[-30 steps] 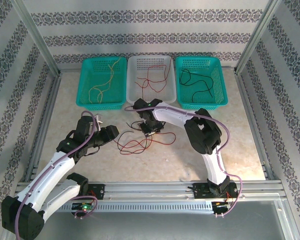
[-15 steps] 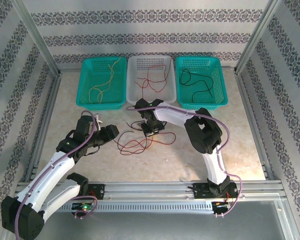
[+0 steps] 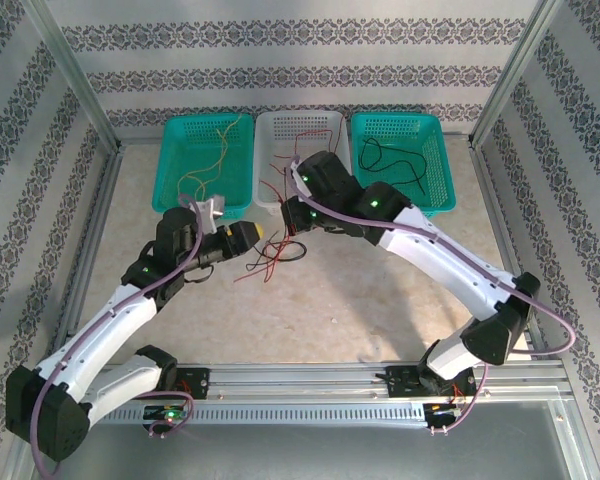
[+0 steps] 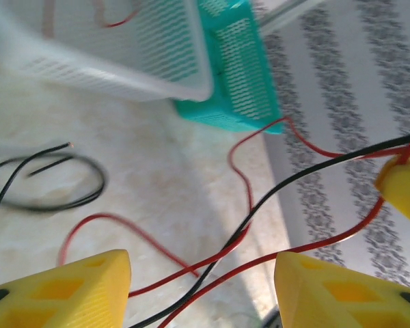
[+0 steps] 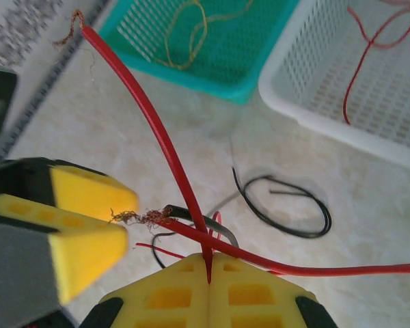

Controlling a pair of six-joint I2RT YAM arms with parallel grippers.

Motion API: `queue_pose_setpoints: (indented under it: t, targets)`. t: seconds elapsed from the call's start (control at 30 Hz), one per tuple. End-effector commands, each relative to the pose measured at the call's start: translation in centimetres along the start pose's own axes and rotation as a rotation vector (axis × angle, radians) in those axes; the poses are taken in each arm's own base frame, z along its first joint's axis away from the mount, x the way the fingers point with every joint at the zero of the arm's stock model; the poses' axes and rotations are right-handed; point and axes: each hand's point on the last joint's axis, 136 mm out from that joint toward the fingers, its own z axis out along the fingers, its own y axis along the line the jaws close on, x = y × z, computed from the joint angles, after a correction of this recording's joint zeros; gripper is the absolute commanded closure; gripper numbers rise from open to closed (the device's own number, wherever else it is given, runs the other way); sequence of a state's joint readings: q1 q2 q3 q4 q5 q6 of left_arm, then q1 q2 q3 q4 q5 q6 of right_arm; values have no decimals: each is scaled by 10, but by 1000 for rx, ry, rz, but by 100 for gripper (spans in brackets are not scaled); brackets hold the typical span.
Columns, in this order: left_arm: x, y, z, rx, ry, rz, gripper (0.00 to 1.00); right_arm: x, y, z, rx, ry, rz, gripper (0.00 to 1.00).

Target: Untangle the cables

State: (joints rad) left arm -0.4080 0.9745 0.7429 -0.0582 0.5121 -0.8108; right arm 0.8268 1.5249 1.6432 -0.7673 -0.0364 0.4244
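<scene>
Loose red and black cables lie tangled on the table in front of the baskets. My right gripper is shut on a red cable, whose frayed end sticks up and away; in the top view this gripper hangs just before the white basket. A second red cable and a black cable cross at its fingertips. My left gripper is open, with red and black cables running between its yellow fingers. It sits close beside the right one.
Three baskets line the far edge: a teal one holding yellow cables, a white one holding red cables, and a teal one holding black cables. A black cable loop lies flat on the table near the white basket.
The right gripper shut on the red cable and rose toward the white basket as its arm stretched out. The left gripper moved up and right, close to it.
</scene>
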Motion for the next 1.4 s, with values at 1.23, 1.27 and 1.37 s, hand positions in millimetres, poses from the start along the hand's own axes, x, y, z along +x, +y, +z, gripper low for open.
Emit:
queue_pose_setpoints:
  t: [1.23, 1.27, 1.37]
  targets:
    - [42, 100, 35, -332, 17, -28, 91, -67, 38, -144, -311, -367, 65, 100]
    - [43, 100, 33, -330, 23, -30, 92, -67, 37, -144, -309, -368, 67, 100]
    - [38, 80, 26, -264, 11, -10, 86, -64, 31, -141, -290, -360, 82, 100]
